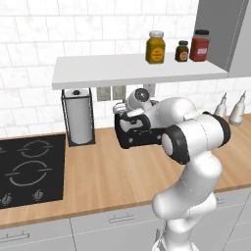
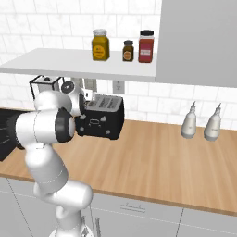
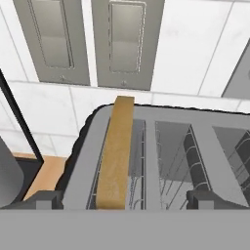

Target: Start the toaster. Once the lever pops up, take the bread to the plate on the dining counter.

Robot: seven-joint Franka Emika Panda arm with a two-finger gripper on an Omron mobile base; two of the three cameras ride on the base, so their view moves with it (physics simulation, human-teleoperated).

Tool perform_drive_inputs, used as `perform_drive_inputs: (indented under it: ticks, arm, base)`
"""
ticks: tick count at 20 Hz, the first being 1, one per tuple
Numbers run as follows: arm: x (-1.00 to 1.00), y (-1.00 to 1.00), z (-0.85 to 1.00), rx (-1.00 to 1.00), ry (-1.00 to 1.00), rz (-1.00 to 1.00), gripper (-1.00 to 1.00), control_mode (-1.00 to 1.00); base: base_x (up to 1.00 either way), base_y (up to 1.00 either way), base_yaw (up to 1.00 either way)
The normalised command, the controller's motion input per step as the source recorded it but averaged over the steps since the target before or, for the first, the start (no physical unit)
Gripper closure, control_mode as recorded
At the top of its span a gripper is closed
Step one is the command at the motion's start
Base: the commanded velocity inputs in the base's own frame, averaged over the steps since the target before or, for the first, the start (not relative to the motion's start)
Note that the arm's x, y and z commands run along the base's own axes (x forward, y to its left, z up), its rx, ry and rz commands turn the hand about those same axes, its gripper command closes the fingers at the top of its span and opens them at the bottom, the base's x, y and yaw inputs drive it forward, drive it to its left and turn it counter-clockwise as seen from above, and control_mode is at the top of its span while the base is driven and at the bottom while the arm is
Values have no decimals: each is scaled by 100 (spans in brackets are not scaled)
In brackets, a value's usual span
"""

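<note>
The black toaster (image 1: 138, 138) (image 2: 102, 121) stands on the wood counter against the tiled wall. My gripper (image 3: 126, 200) (image 2: 90, 99) hovers just above the toaster's top at its left end, open, with nothing between its fingertips (image 3: 46, 199). In the hand view I look down on the grey slotted top (image 3: 168, 118). The tan bread (image 3: 116, 156) stands on edge in the left slot, its upper edge poking above the top. The slot to its right holds only wire guides. The plate and the dining counter are out of view.
A paper towel roll (image 1: 78, 117) in a black wire holder stands left of the toaster, with a black cooktop (image 1: 29, 169) further left. A white shelf (image 1: 137, 71) with three jars hangs close overhead. Two pale bottles (image 2: 201, 122) stand to the right. Wall outlets (image 3: 124, 44) sit behind.
</note>
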Motion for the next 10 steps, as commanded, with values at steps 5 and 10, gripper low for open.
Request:
perform_drive_inputs:
  ticks: [5,10]
  arm:
    - [15,0,-16,0,0,0,-100,-100]
    - [20,0,-13,0,0,0,-100,-100]
  base:
    - [0,0,0]
    - [0,0,0]
